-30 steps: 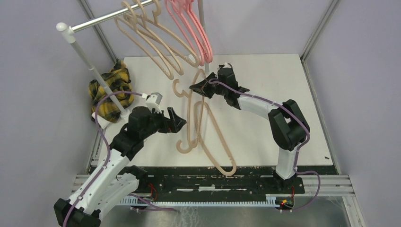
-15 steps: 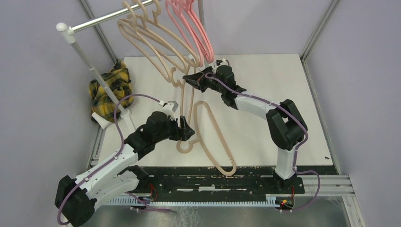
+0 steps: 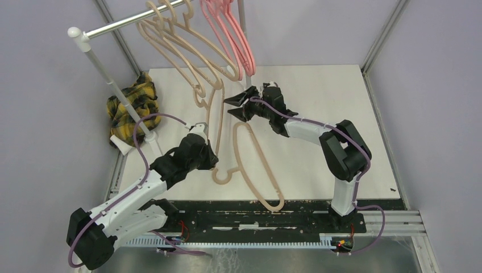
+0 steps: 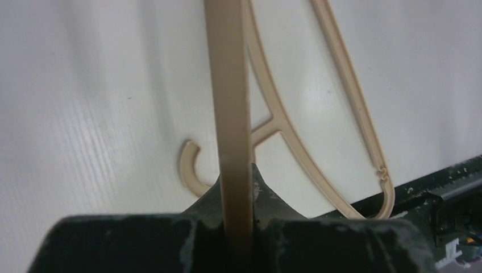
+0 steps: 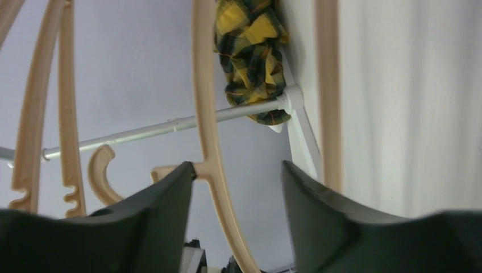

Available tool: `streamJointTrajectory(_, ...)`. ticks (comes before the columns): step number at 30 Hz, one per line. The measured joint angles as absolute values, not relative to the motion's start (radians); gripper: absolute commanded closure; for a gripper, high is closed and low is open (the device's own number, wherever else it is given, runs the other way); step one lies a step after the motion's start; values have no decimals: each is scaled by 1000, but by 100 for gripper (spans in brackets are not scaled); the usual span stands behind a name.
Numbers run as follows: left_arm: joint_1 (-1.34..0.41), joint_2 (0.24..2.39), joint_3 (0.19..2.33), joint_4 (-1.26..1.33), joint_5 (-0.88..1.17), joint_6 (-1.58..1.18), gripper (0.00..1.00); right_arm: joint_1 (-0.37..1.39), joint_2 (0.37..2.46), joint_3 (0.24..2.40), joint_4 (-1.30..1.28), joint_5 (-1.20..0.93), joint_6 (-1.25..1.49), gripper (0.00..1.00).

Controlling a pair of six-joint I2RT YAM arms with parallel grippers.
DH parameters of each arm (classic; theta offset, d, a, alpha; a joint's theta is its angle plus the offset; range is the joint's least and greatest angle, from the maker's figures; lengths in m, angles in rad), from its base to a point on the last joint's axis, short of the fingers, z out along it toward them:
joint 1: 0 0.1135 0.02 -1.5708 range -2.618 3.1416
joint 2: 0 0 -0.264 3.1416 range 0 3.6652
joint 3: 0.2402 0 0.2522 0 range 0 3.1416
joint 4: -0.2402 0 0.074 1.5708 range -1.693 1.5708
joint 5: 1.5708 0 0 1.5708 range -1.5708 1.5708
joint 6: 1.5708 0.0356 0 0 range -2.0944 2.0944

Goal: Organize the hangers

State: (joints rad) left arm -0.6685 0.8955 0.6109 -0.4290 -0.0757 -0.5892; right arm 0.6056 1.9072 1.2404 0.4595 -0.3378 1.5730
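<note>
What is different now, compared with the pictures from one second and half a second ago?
The left gripper came to the lifted beige hanger and shut on its bar. The right gripper, which had carried it toward the rail, opened. The hanger's hook end moved up-left, beside the hung beige hangers. Unchanged: the hanger on the table, the pink hangers, the plaid cloth.

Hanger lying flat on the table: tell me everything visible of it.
The hanger is thin, beige-tan, matte, plastic by the look. A curved hook joins by a short neck to two long shoulders; a small notch shows near one shoulder end. It lies flat on the white table, hook toward the left arm's side, one shoulder end reaching the black strip at the near edge. Nothing grips it: the left gripper, above it, is shut on a second hanger.
</note>
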Motion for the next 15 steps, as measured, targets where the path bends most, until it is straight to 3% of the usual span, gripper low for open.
streamJointTrajectory(3,-661,912,635,-480,-136,-628,97,597,1890,1203,407,-360,1547,9)
streamJointTrajectory(15,-664,834,641,-710,-352,-799,97,523,1743,1108,191,-379,1357,0)
